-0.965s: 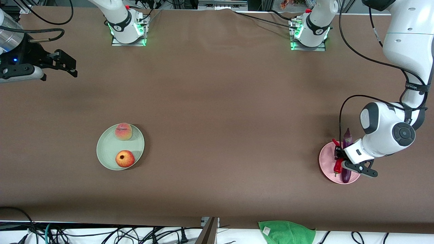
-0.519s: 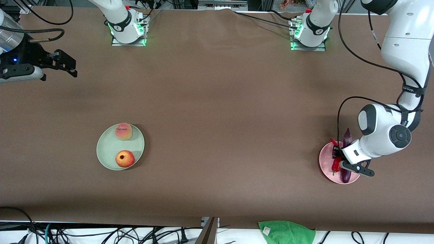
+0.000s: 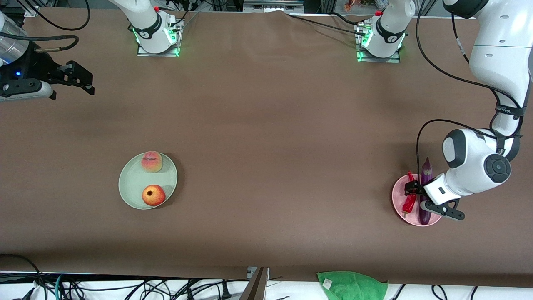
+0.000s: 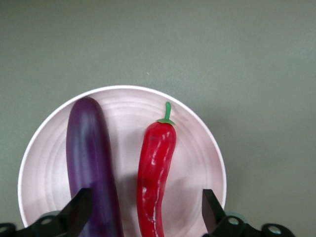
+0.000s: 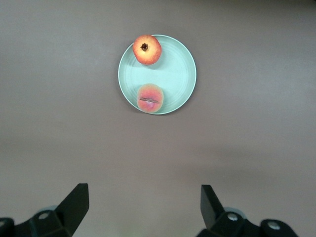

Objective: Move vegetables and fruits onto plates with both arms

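The purple eggplant (image 3: 425, 196) and the red chili pepper (image 3: 409, 202) lie side by side on the pink plate (image 3: 398, 196) at the left arm's end; the left wrist view shows eggplant (image 4: 91, 163), chili (image 4: 154, 173) and plate (image 4: 197, 158). My left gripper (image 3: 413, 188) is open just above them, holding nothing. The red apple-like fruit (image 3: 153, 195) and the peach (image 3: 151, 161) rest on the mint green plate (image 3: 131, 183), also in the right wrist view (image 5: 173, 74). My right gripper (image 3: 79, 79) is open and waits high over the right arm's end.
A green cloth (image 3: 352, 285) lies at the table's front edge. Cables run along that edge and around the arm bases (image 3: 156, 35). The brown table (image 3: 270, 146) stretches wide between the two plates.
My left gripper has let go of the chili, which now lies on the pink plate. The right arm has not moved.
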`<state>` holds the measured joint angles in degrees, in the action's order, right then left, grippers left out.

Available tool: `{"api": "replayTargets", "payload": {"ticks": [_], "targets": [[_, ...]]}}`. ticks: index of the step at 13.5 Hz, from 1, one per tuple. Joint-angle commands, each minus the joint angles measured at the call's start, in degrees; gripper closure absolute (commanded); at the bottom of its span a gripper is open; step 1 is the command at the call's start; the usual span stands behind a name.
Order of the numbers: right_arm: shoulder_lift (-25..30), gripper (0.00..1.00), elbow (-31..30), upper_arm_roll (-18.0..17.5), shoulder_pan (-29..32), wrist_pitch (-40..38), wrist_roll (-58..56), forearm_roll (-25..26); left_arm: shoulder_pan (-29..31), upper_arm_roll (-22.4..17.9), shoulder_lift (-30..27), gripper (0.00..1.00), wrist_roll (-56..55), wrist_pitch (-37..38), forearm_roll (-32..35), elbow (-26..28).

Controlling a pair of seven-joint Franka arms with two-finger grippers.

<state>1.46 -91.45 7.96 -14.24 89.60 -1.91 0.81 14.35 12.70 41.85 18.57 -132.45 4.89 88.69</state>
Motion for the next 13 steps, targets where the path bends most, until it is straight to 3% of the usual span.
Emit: {"api": "replayTargets", "payload": {"ticks": [1,9,13], "targets": [[-0.05,0.00,0.93,-0.92,0.88,-1.10,0.76,1.12,-0.73,-0.31,-4.22,0.00,-0.19,7.00,-4.26,-0.97],[-0.41,0.00,1.01,-0.92,0.79,-1.10,0.76,1.12,-4.07,-0.31,-21.26,0.00,-17.59,34.16,-2.79,-1.86],[-0.40,0.00,0.92,-0.92,0.79,-1.10,0.76,1.03,-4.68,-0.40,-29.00,0.00,-17.69,40.34,-2.26,-2.38]]}}
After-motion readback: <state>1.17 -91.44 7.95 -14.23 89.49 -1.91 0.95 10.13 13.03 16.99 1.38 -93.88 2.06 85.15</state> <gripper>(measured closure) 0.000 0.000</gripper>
